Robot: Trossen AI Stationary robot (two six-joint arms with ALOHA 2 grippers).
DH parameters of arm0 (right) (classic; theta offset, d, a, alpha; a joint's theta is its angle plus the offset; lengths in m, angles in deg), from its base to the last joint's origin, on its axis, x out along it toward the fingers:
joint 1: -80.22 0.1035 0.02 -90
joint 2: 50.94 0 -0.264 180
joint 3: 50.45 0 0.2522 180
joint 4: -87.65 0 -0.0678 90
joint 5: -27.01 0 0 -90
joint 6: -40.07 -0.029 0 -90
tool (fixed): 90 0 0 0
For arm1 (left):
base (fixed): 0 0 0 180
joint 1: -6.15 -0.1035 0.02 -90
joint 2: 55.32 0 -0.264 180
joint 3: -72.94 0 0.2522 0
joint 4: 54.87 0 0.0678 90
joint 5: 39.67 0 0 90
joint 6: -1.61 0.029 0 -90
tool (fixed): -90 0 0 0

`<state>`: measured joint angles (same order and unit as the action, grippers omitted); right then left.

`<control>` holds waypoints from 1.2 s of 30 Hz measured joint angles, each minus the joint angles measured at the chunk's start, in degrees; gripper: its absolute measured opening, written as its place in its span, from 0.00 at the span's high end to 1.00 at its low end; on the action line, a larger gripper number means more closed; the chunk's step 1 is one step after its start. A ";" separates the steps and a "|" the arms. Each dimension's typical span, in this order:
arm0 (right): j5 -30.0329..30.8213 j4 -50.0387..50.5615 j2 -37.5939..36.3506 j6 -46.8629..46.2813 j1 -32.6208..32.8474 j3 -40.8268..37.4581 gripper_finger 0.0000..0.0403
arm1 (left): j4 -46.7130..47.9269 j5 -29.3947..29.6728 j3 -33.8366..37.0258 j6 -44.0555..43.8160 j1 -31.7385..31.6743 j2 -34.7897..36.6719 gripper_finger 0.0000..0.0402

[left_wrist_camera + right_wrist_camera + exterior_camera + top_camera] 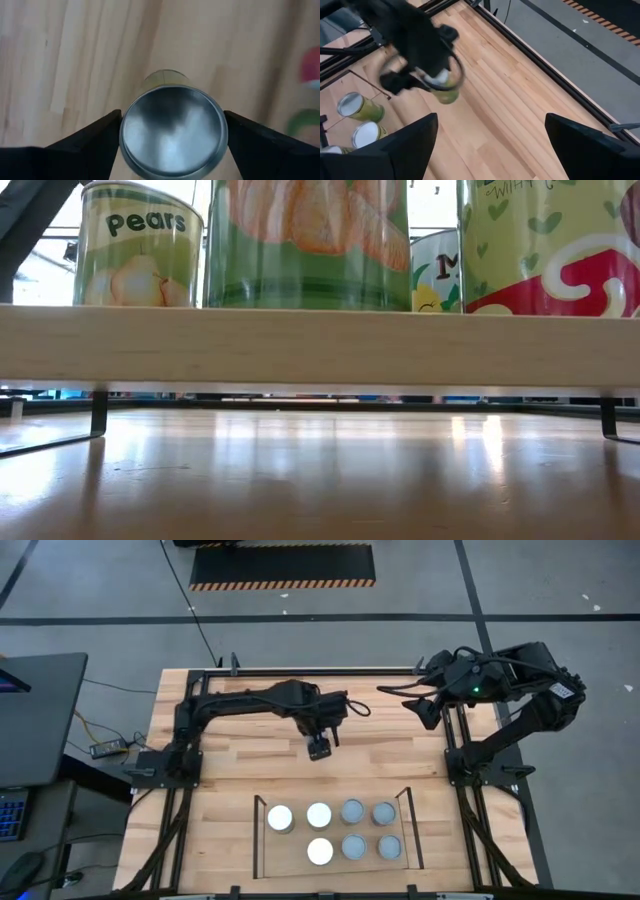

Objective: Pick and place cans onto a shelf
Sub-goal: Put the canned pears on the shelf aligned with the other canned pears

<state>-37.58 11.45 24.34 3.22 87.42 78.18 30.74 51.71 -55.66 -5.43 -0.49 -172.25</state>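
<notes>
wooden shelf, seven in, one to go

seven cans sit on the shelf (262,840). left gripper (319,748) brackets the eighth can (172,131), fingers spread at its sides over the table (400,750). right gripper (425,700) waits wide open.

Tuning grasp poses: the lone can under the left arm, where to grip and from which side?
Grip the can across its round side wall, just below the rim, coming straight down from above: it is upright, lid up, so only the curved sides offer opposing faces. The left gripper already holds it above the table; the right gripper waits off to the right.
</notes>
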 joint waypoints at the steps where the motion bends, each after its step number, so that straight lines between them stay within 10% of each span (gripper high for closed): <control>1: 0.04 0.00 0.03 0.12 0.22 0.00 0.07 | 1.06 0.09 -1.24 -0.92 0.78 0.82 0.20; 21: 0.49 -0.02 0.07 -0.55 6.55 0.00 0.07 | 9.80 0.52 -20.07 -32.19 31.79 7.40 0.20; 36: 9.07 -0.43 8.35 -22.12 14.26 0.00 0.07 | 11.14 9.35 -19.67 -34.78 46.63 7.37 0.20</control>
<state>-28.51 11.02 32.69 -18.90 101.68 78.18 41.88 61.06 -75.34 -40.21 46.14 -164.88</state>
